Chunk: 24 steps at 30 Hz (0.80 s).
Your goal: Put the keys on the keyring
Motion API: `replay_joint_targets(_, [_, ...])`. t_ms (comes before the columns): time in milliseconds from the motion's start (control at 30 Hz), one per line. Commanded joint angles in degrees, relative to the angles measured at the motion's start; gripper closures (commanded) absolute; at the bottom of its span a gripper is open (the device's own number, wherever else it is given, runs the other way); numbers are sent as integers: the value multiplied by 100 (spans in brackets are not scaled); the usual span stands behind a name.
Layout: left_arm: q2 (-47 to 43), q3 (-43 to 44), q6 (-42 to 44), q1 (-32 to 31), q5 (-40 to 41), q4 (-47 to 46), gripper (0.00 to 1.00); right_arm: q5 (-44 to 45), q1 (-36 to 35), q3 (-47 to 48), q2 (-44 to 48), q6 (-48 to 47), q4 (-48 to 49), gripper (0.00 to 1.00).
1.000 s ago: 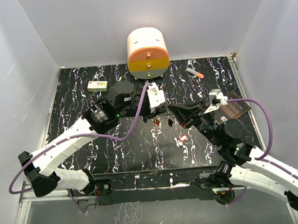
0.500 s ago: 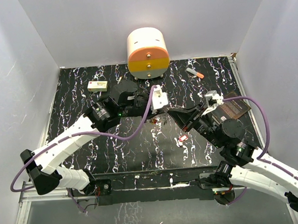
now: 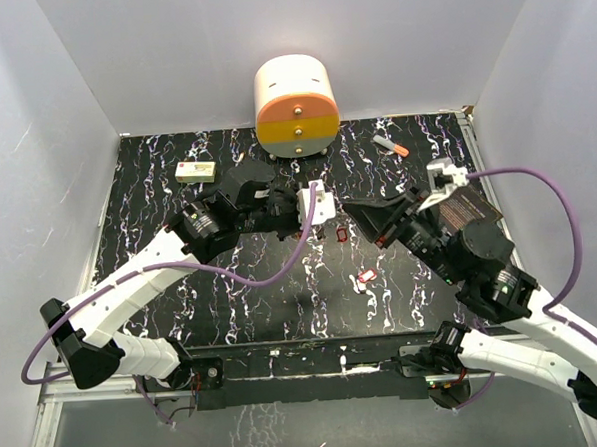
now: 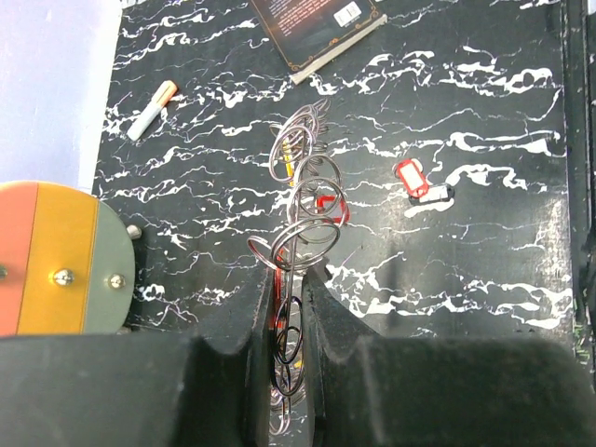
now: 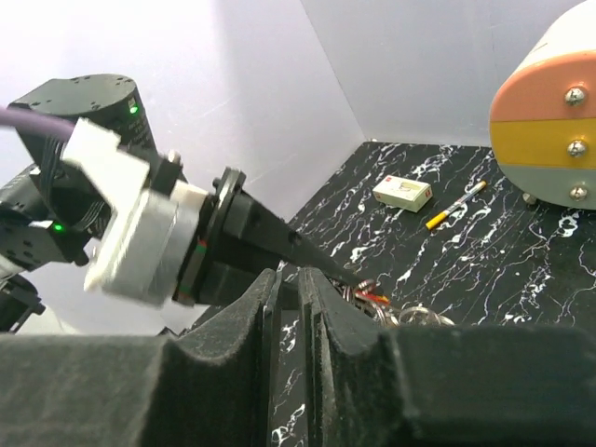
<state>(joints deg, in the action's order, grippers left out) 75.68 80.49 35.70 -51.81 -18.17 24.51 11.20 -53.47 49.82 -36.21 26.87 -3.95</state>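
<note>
The left gripper (image 4: 289, 276) pinches the keyring (image 4: 305, 197), which seemingly already carries some red keys (image 4: 328, 201), while two loose keys await and the right gripper (image 5: 289, 284) has fingers close together, grip unclear

Robot lab test cell, not a home or shop. Plain white panels (image 3: 289, 34) box in the back and both sides of the frame. Black marble-print desk (image 3: 283, 304) fills the middle. Two robot arms, left arm (image 3: 132, 287) and right arm (image 3: 524, 322), are bolted to a metal rail (image 3: 316, 358) at bottom centre, with loose purple cables (image 3: 569, 229). Odd props are scattered at the top: orange-yellow drawer unit (image 3: 295, 105), marker (image 3: 391, 146), small box (image 3: 196, 171), book (image 3: 473, 212).
</note>
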Motion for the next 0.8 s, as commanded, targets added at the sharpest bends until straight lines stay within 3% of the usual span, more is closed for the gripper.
replay_joint_targets(0, [-93,249,450,5,-89,30,100,-62,-14,737,-682,34,-811,78])
replay_joint_targets(333, [-56,407,854,-29,-212,322,100,-296,-11,1213,-1261,-76,-1504,73])
replay_joint_targets(767, [22,508,938,-101,-231,480,100,-218,-13,1260,-1400,-187,-1402,72])
